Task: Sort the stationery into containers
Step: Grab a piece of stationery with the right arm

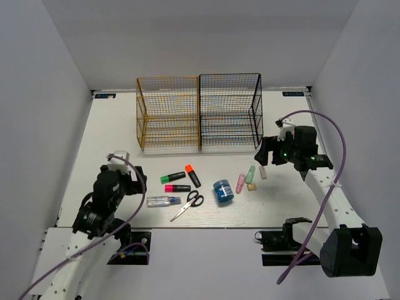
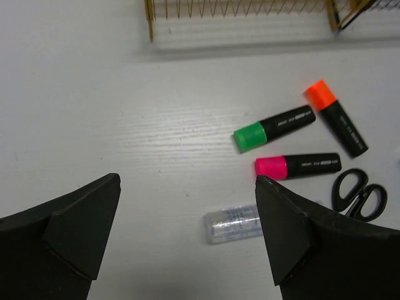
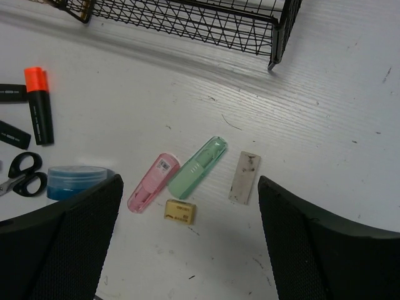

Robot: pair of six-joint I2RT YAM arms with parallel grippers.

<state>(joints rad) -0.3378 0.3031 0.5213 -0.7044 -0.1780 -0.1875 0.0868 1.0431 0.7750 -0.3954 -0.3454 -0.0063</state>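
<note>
Green-capped (image 1: 172,177), pink-capped (image 1: 177,188) and orange-capped (image 1: 192,175) highlighters, scissors (image 1: 189,204), a clear tube (image 1: 164,200), a blue jar (image 1: 223,190), and pink (image 1: 240,183) and green (image 1: 250,174) sticks lie in front of the gold rack (image 1: 167,115) and black rack (image 1: 229,112). My left gripper (image 2: 187,187) is open and empty above the table, left of the tube (image 2: 232,224). My right gripper (image 3: 190,180) is open and empty, hovering over the pink stick (image 3: 152,182) and green stick (image 3: 197,167).
A small yellow eraser (image 3: 180,211) and a dirty white eraser (image 3: 244,177) lie beside the sticks. The racks stand side by side at the back, touching. White walls close in the table on three sides. Both racks' shelves hold nothing that I can see.
</note>
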